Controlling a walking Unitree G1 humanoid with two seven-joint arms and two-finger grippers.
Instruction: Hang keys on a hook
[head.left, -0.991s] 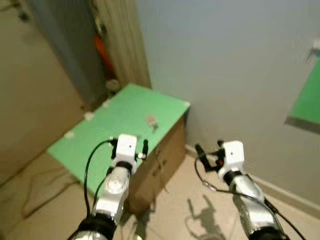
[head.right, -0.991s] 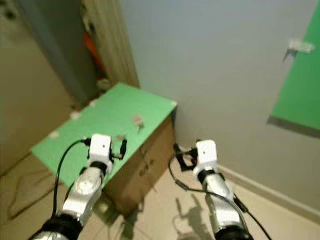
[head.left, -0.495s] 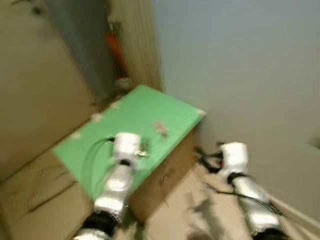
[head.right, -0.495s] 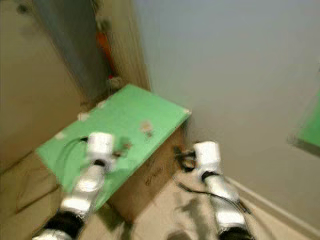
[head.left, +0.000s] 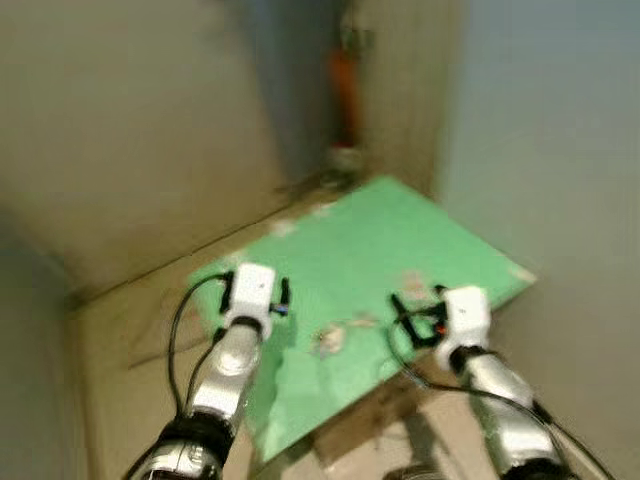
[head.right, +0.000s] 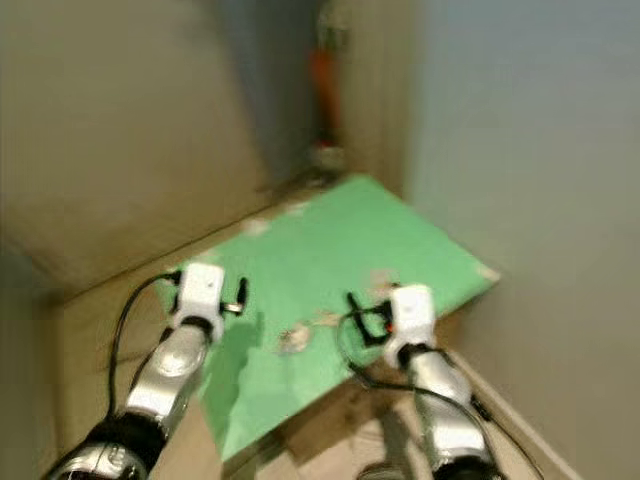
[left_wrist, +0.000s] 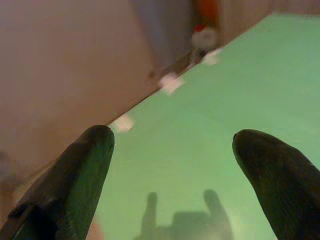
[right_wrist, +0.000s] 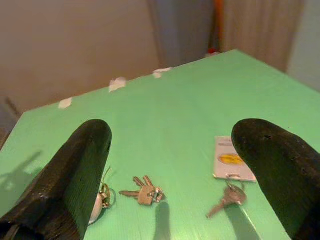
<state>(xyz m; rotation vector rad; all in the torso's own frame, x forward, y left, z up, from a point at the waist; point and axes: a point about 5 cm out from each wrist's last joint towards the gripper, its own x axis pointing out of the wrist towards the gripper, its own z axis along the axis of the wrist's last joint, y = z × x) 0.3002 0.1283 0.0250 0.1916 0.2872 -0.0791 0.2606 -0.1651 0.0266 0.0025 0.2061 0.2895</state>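
Lying on the green board, a white tag carries a yellow mark whose writing is too small to read; a single key is attached at its near end. Beside it sits a bunch of keys, silver, several blades fanned out, with a ring and a round fob trailing off toward one finger of the right gripper. That gripper hovers over the board with both black fingers spread wide, holding nothing, the keys lying between them on the surface below. The left gripper is likewise wide apart and empty, above bare green near the board's far edge, where scraps of white tape hold it down. Both head views are blurred. A grey-blue wall stands close along the board's right side, a tan wall to the left, and an orange object in the corner beyond.
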